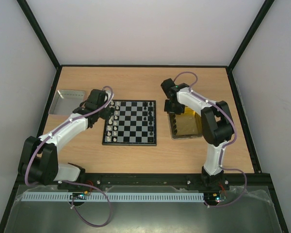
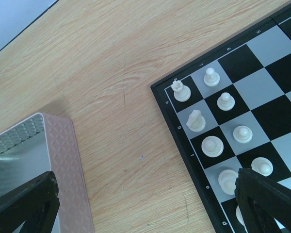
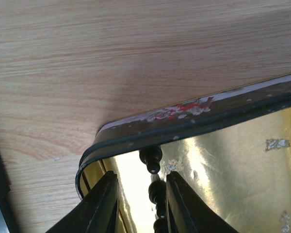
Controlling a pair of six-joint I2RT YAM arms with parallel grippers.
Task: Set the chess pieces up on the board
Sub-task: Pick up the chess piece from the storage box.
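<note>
Top view: the small black-and-white checkered chessboard with a dark frame (image 1: 130, 143) sits mid-way across the light wooden tabletop (image 1: 136, 82). White chess pieces (image 1: 115, 121) stand along its two left columns, and black chess pieces (image 1: 145, 116) stand along its two right columns. The left gripper (image 1: 105, 112) hangs at the board's left edge, with the shallow silver metal tray (image 1: 68, 102) just left of that arm. The right gripper (image 1: 171, 108) is over the far-left corner of the yellow-tinted shallow tray (image 1: 186, 127), which lies just right of the board. Left wrist: fingers (image 2: 24, 204) are spread wide with nothing between them. The board corner with white pieces is at right and the silver tray's wall at lower left. Right wrist: fingers (image 3: 99, 204) are slightly apart inside the yellow tray's corner. One black piece (image 3: 157, 192) is between them with a gap visible on its left side, so it's not clamped. A second black piece (image 3: 151, 159) is just ahead at the tray wall.
</note>
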